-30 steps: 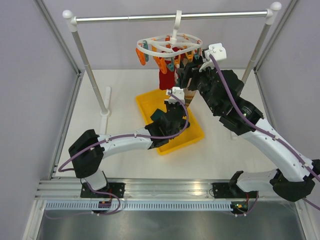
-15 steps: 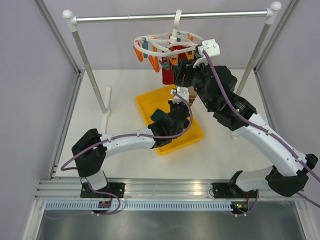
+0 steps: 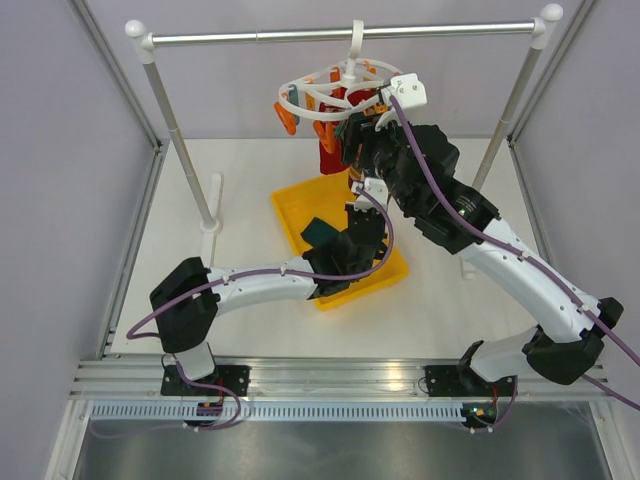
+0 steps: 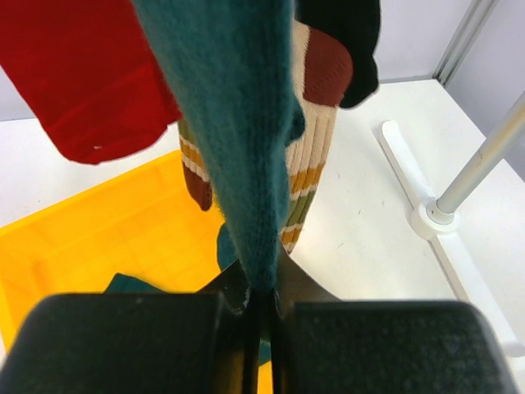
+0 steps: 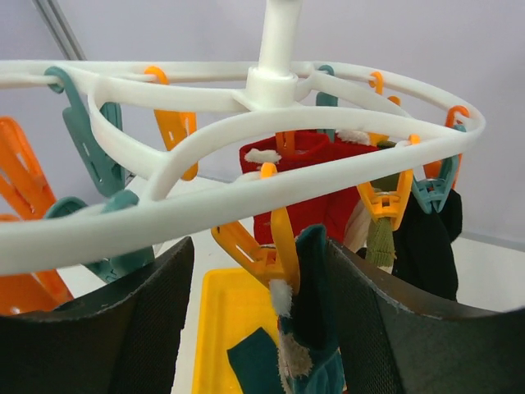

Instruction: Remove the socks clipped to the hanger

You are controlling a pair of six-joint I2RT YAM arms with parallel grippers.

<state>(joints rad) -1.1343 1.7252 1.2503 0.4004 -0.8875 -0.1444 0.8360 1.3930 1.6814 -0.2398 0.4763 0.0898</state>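
The metal rail (image 3: pixel 340 35) spans the top of the overhead view. The right arm (image 3: pixel 520 275) rises in a long arc from the lower right to upper centre. The left arm (image 3: pixel 250 285) lies low, reaching from the lower left toward the middle over the yellow tray (image 3: pixel 295 205), its wrist tipped upward. The white hanger (image 3: pixel 310 95) hangs by its hook from the rail at upper centre, tilted, with the socks below it.

Only the right wrist view shows the right gripper (image 5: pixel 258 320) spread wide under the ring, gripping nothing, its dark fingers (image 5: pixel 98 328) either side of an orange clip (image 5: pixel 279 238) that pinches the top of a teal sock (image 5: pixel 316 287). A black sock (image 5: pixel 422 242) hangs at right, a red sock (image 5: pixel 316 176) behind.

Only the left wrist view shows the left gripper (image 4: pixel 261 308) closed tight on the lower end of the teal sock, which runs taut to the top of the frame. Behind it hang a striped sock (image 4: pixel 308 164), the red sock at upper left and the black sock at upper right. A second teal sock (image 4: pixel 131 283) lies in the tray.
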